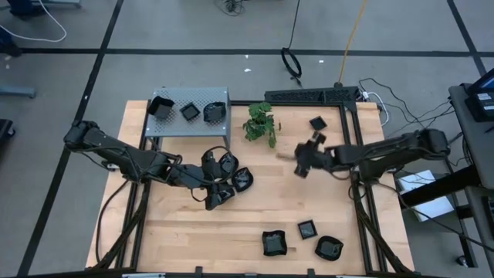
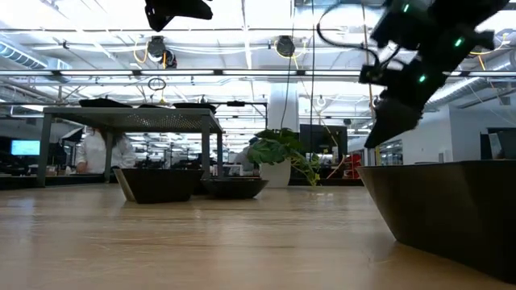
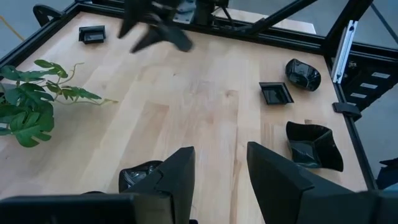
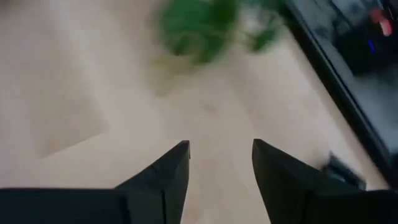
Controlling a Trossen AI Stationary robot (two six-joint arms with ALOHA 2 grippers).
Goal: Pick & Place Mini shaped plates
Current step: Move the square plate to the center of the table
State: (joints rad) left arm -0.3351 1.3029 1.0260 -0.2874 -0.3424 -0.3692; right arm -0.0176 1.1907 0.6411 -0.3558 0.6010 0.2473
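High view: small glossy black plates lie scattered on the pale wooden table (image 1: 255,205): a cluster (image 1: 225,171) mid-table, three (image 1: 306,241) near the front edge, one (image 1: 316,123) by the back right corner, and three (image 1: 189,110) atop the grey perforated metal stand (image 1: 207,97) at the back left. The left gripper (image 1: 210,194), fingers parted and empty, hovers beside the cluster. The right gripper (image 1: 299,164), also parted and empty, hangs near the small green leafy plant (image 1: 260,123).
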